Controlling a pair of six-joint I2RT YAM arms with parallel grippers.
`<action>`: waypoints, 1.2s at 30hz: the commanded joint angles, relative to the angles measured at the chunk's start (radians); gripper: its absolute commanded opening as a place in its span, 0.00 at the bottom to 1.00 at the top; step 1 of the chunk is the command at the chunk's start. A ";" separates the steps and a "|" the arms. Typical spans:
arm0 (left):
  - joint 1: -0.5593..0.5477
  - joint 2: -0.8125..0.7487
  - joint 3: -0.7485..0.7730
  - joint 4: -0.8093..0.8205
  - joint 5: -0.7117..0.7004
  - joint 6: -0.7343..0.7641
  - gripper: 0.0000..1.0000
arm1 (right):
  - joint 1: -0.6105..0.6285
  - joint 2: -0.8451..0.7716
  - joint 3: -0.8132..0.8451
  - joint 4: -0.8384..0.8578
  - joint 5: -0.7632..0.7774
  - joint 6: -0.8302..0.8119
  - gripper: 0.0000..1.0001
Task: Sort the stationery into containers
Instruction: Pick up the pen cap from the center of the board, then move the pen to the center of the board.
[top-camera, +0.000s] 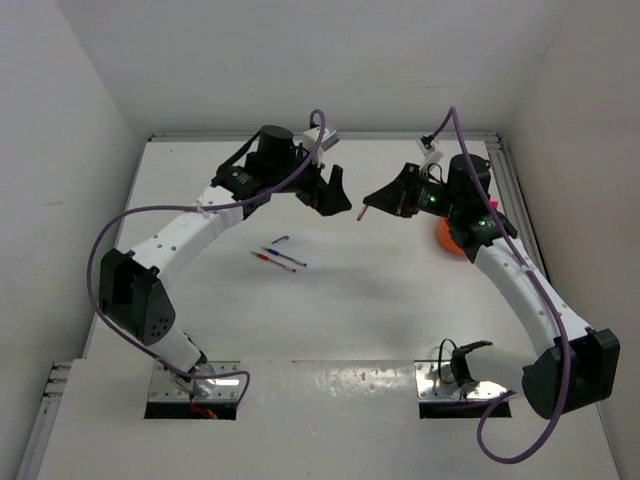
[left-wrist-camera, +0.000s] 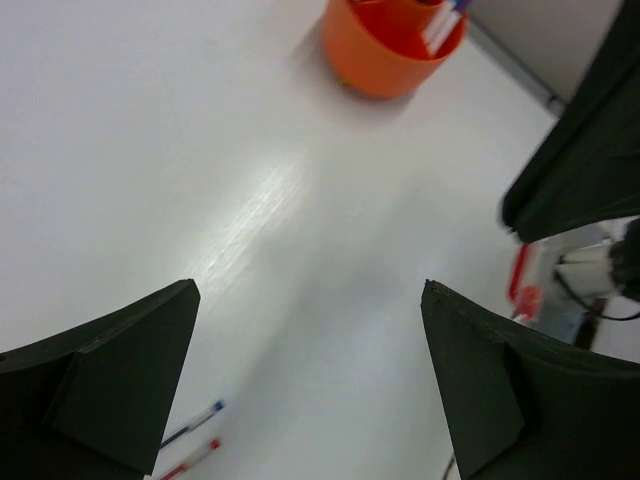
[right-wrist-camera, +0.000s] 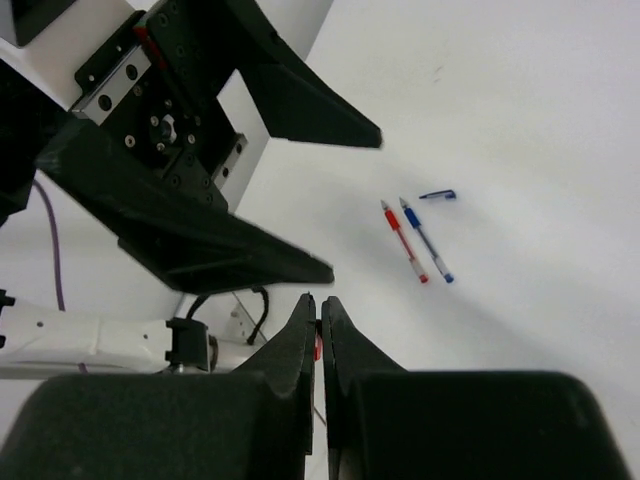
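The step in hand looks like passing one pen cap from the right hand to the left. The right fingers (right-wrist-camera: 296, 350) are clenched on a red pen (left-wrist-camera: 522, 290) cap, held in the air above the tabletop (top-camera: 330, 320) with its tip poking out past them. The left fingers (left-wrist-camera: 130, 370) stand wide apart and grasp nothing, facing the right fingers from just beside them. The orange bowl (left-wrist-camera: 385, 70), with some stationery already in it, sits behind the right fingers, under that arm's forearm. The next move probably calls for the left fingers to close on the cap and the right ones to let go. A red pen (right-wrist-camera: 404, 243) and a blue pen (right-wrist-camera: 428, 243) lie side by side on the tabletop, below the left fingers. Both arms reach forward and bend inward, wrists raised.
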 joint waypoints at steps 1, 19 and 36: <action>0.046 -0.071 0.031 -0.103 -0.115 0.147 1.00 | 0.003 -0.016 0.070 -0.071 0.055 -0.042 0.00; -0.057 -0.196 -0.196 0.221 0.132 -0.004 0.74 | 0.049 0.041 0.096 -0.101 0.164 0.162 0.00; -0.100 -0.107 -0.137 0.215 0.062 -0.058 0.67 | 0.066 0.041 0.090 -0.085 0.190 0.180 0.00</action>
